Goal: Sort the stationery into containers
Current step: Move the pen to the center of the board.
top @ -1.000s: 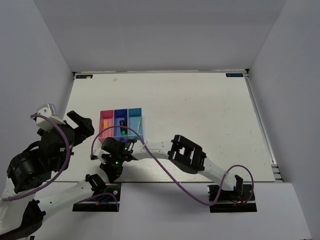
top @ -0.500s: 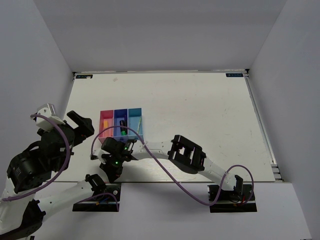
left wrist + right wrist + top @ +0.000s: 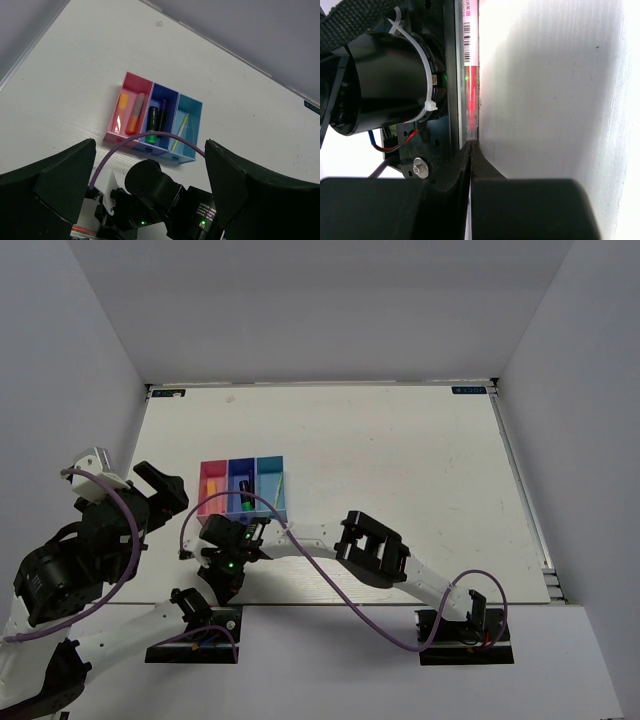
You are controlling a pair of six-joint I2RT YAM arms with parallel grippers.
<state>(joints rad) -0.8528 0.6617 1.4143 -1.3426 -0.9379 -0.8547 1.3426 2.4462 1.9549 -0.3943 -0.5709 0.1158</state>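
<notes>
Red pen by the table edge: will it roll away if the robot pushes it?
It probably rolls easily: the red pen looks round and slim. But it lies in the seam between the table and a dark rail, which may hold it. Its clear barrel looks stiff, light, maybe slippery for the shut right gripper.

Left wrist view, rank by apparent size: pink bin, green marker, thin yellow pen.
1. pink bin
2. green marker, far thicker than the pen
3. thin yellow pen, about as long as the marker
</notes>
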